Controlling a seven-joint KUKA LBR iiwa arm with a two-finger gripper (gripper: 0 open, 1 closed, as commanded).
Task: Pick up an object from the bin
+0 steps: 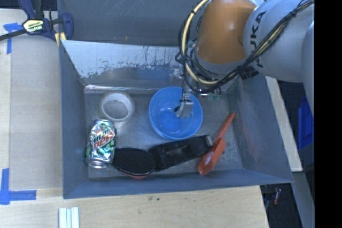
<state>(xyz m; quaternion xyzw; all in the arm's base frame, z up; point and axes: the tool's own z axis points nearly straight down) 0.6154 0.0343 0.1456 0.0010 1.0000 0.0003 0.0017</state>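
**Bin (pixel 72 115) tally: six loose things, one of each kind**

- Blue bowl (pixel 162 115): 1
- Roll of pale tape (pixel 127 110): 1
- Green soda can (pixel 101 142): 1
- Black oval thing with a red rim (pixel 132 160): 1
- Flat black oblong thing (pixel 179 151): 1
- Orange-red spoon (pixel 216 147): 1

No kind counted twice.

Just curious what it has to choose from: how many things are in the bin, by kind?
Blue bowl: 1
Tape roll: 1
Drink can: 1
Orange spoon: 1
Black oval thing: 1
Black flat block: 1
Total: 6

Tape roll (pixel 116 105) left of bowl (pixel 163 119), behind can (pixel 101 142).
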